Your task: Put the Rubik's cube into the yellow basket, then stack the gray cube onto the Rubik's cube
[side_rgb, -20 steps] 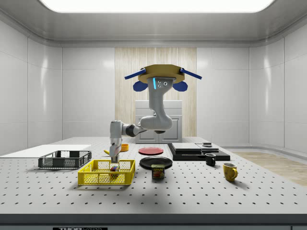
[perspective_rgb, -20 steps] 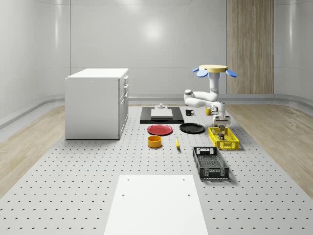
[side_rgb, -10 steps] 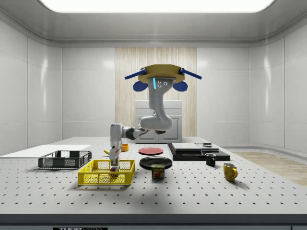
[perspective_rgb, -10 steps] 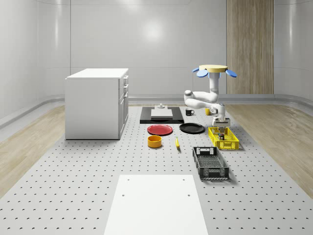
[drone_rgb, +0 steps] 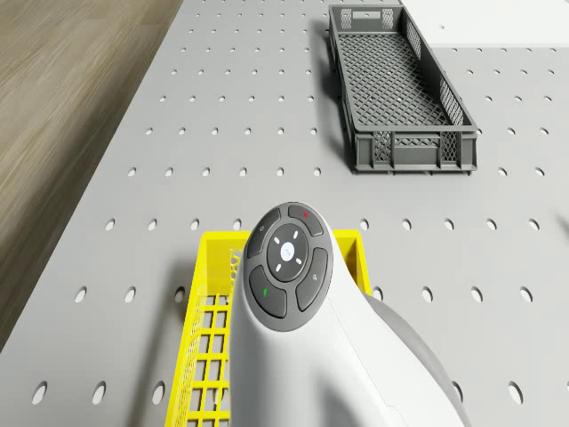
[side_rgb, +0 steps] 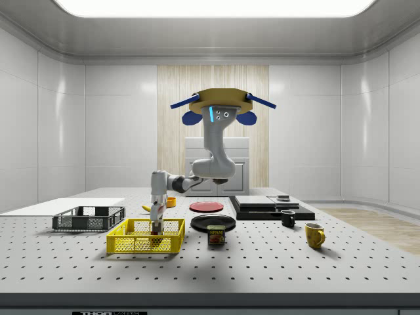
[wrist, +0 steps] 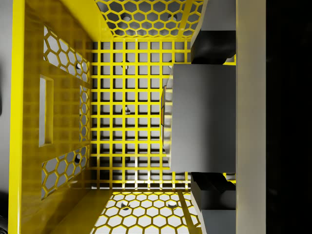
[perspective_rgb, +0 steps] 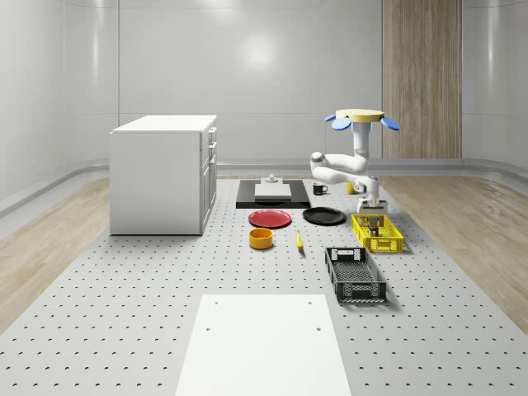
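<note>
1. Two fingers (wrist: 210,44) grip the gray cube (wrist: 202,122) above the yellow basket (perspective_rgb: 377,233), right of centre in the whole-scene view; drone (side_rgb: 220,105) hovers nearby.
2. Lower straight, centring on the Rubik's cube (wrist: 166,117) peeking beneath, before releasing.

The drone (side_rgb: 221,105) is held above the table (perspective_rgb: 124,330), beside the basket (perspective_rgb: 378,233); the gripper (side_rgb: 156,221) is lowered into it — the crate (perspective_rgb: 355,274) is set nearer the whole-scene camera, the plates (perspective_rgb: 271,219) toward that view's left.
</note>
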Motion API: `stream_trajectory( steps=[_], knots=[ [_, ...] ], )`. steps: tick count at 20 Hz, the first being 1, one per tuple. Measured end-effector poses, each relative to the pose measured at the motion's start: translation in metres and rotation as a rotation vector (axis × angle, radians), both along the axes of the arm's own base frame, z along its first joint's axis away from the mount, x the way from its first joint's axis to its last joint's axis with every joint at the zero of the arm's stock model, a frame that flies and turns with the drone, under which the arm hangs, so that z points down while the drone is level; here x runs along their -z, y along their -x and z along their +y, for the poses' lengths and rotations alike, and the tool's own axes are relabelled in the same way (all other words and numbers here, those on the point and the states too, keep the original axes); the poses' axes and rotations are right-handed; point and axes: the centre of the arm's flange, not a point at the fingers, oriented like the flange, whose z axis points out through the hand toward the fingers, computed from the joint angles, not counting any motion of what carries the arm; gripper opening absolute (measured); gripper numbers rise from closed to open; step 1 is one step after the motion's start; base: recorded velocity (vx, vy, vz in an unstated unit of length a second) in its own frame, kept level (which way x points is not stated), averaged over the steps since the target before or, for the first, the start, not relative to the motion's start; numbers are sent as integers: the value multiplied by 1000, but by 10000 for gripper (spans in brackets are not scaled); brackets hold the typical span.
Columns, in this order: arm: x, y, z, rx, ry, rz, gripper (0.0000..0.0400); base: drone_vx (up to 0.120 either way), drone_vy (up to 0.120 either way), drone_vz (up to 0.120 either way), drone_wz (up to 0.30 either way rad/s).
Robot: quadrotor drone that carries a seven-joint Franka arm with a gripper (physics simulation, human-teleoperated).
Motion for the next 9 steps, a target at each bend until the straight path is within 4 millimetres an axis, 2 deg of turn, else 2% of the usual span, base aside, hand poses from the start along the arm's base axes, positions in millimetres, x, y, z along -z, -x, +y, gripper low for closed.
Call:
stream_trajectory(
  steps=[4, 9],
  knots=[
    [-1, 0, 0, 0, 0, 0, 376, 0, 0, 0, 0],
    [-2, 0, 0, 0, 0, 0, 393, 0, 0, 0, 0]
  ],
)
